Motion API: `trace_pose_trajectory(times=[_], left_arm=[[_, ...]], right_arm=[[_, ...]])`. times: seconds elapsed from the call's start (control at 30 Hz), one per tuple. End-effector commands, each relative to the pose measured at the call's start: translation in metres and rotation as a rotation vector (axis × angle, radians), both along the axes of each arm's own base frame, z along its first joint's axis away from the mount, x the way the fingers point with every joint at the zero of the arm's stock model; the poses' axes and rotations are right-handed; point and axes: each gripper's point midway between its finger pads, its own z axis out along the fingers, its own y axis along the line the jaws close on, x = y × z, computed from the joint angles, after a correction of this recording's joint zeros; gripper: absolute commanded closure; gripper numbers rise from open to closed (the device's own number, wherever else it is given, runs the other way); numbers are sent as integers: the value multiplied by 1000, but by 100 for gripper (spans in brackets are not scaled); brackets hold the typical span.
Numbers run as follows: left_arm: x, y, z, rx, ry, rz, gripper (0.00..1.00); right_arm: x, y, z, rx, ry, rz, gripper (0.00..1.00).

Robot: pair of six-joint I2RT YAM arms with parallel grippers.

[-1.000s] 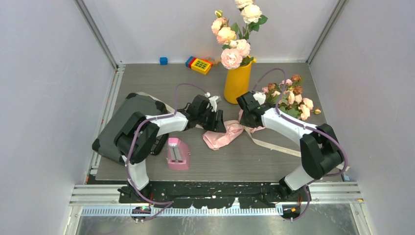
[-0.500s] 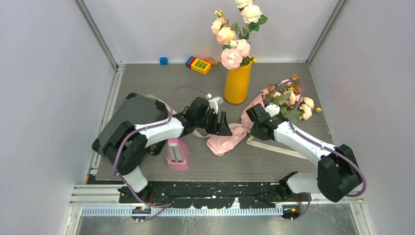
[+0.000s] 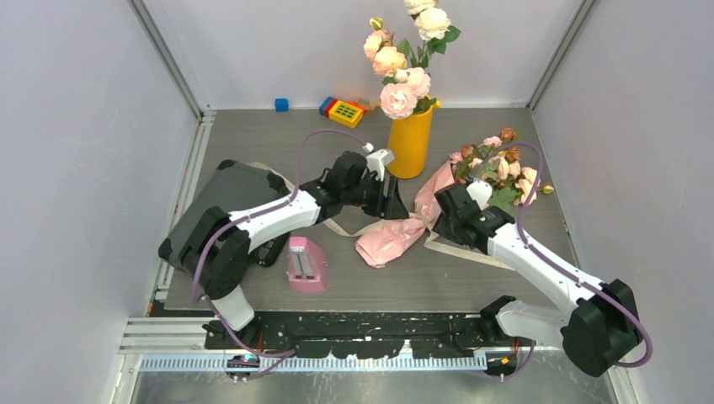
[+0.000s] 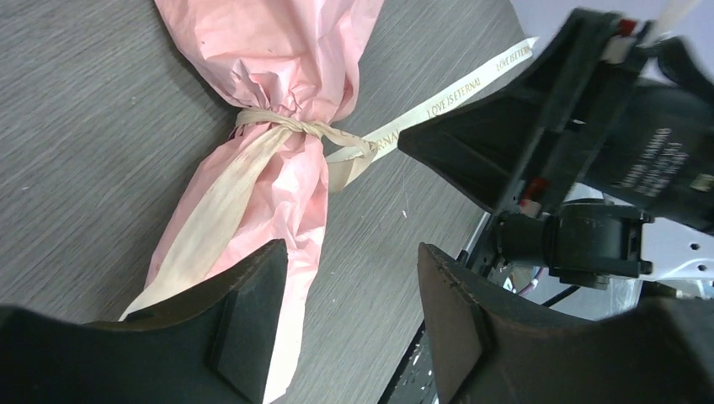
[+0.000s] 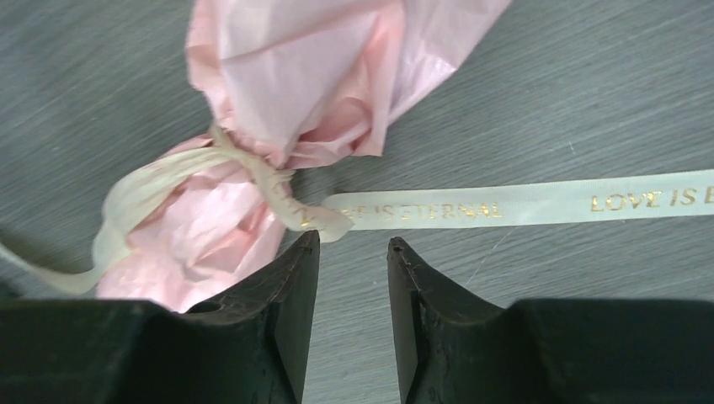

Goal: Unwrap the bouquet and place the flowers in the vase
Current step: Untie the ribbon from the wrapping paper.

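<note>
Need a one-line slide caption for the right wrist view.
Open right pincer hovers by the knotted beige ribbon cinching the pink paper bouquet on the grey table.

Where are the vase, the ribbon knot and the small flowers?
vase (image 3: 409, 150): top external view, its yellow wall.
ribbon knot (image 4: 292, 126): left wrist view, the twisted tie itself.
flowers (image 3: 498, 170): top external view, centre of cluster.

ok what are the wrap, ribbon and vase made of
Wrap: thin pink paper, matte, probably tissue or crepe; it crumples into fine creases at the tie.
Ribbon: cream, likely satin fabric by its soft sheen, with gold printed lettering.
Vase: smooth, plain yellow-orange; plastic or glazed ceramic, cannot tell which.
</note>
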Motion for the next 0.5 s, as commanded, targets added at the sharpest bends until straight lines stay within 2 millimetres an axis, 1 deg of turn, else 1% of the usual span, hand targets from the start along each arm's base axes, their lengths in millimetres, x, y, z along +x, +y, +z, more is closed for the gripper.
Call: trace_pose_trajectory(times=[0.0,0.13,0.17,0.2,0.3,0.47], left_arm=[[-2,-19,6,9,-53,-36,43],[-1,-25,-9,51,-84,-7,47],[0,-26,-13,70,-99,2,48],[0,-26,-17,88,-115,10,48],[2,-28,-30,138,-156,23,48],[8,-27,-47,198,-179,55,48]], right_arm=[[16,20,33,73,-108,87,59],[22,45,44,167,-161,197,63],[21,46,42,171,-164,213,64],[22,52,45,192,-179,239,65],[22,58,43,205,-185,274,67],[26,57,36,171,-166,289,70]])
